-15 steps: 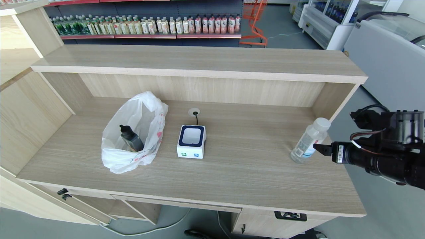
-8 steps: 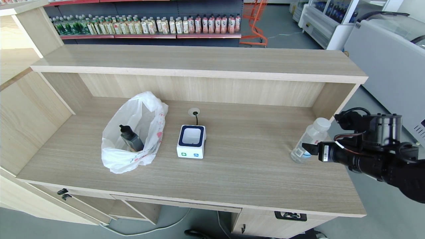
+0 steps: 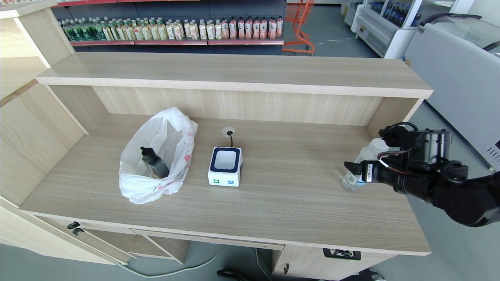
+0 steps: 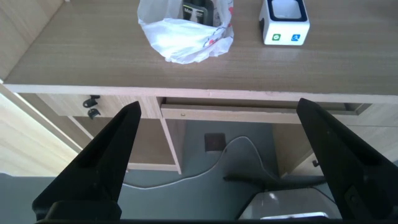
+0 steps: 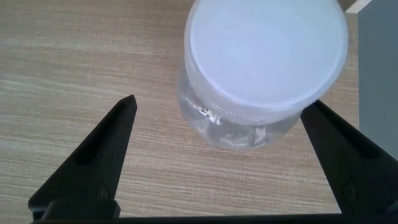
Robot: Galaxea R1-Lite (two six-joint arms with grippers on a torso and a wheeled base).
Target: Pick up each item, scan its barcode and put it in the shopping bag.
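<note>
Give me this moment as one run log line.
right gripper open, at clear bottle | left gripper open, before counter | dark bottle in shopping bag

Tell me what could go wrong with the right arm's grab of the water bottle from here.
1. The water bottle stands upright, tall and narrow, near the right edge of the counter. A bump from either of the open right jaws could tip it, perhaps off the counter.
2. In the right wrist view it sits somewhat off-centre between the jaws, so one may touch first and shove it.
3. The counter's side panel is close by, so the arm might clip it.
</note>
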